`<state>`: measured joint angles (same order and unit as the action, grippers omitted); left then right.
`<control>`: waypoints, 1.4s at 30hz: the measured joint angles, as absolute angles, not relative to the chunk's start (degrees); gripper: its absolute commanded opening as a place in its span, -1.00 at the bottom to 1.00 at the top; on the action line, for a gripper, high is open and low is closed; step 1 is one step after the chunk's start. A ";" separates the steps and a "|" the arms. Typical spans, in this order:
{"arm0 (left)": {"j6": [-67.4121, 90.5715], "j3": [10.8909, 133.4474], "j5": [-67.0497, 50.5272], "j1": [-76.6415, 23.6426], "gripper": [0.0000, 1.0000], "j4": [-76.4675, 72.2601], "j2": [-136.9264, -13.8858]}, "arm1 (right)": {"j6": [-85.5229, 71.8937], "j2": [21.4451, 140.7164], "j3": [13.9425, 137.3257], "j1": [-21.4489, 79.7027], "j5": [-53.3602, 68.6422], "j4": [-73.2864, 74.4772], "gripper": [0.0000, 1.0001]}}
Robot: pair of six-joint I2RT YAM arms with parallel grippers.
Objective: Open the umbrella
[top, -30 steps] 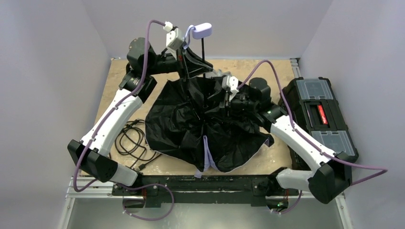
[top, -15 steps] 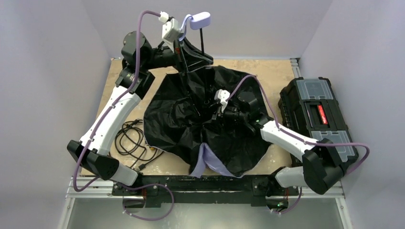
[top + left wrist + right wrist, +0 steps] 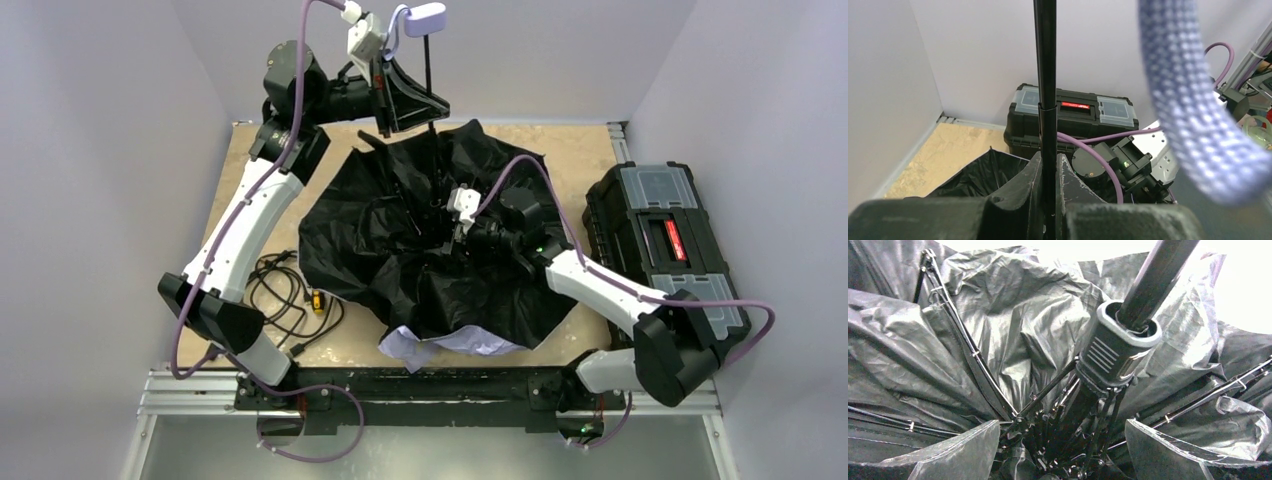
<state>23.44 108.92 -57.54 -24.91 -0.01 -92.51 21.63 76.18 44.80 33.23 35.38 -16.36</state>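
Observation:
The umbrella lies canopy-down on the table with its black inside [image 3: 400, 240] spread upward and a lavender fold [image 3: 440, 345] showing at the near edge. Its thin black shaft [image 3: 429, 70] rises to the lavender handle [image 3: 422, 18] at the back. My left gripper [image 3: 405, 100] is shut on the shaft [image 3: 1045, 75], fingers [image 3: 1029, 187] pressed to both sides, and the lavender strap [image 3: 1188, 100] hangs close by. My right gripper [image 3: 445, 225] sits inside the canopy, open [image 3: 1062, 422], its fingers [image 3: 948, 452] straddling the ribs just below the runner [image 3: 1118, 347], touching nothing.
A black toolbox [image 3: 665, 240] stands on the right edge of the table, also in the left wrist view [image 3: 1073, 112]. A coiled black cable [image 3: 280, 295] lies at the left beside the canopy. Walls close in on the left, back and right.
My left gripper raised the handle and shaft higher. The canopy spread wider and rounder. My right gripper let go, opened wide, and shifted lower into the canopy.

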 measured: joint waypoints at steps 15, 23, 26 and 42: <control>10.98 100.90 -59.68 -26.83 -1.00 5.39 -87.72 | 7.68 71.92 63.96 32.84 38.76 -9.02 0.32; 10.61 100.90 -58.46 -27.33 -1.00 5.56 -87.72 | 1.19 78.39 65.04 32.99 39.88 -13.45 -1.00; 10.96 100.90 -57.63 -26.76 -0.04 5.96 -87.72 | 0.45 78.81 65.04 32.99 40.03 -14.20 -1.00; -3.07 68.25 -49.60 -19.35 0.15 2.90 -63.22 | -11.57 78.81 68.47 32.67 34.39 -19.81 -1.00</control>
<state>-3.07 68.25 -49.60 -19.35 2.90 -63.22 -11.57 78.81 68.47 32.67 34.39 -19.81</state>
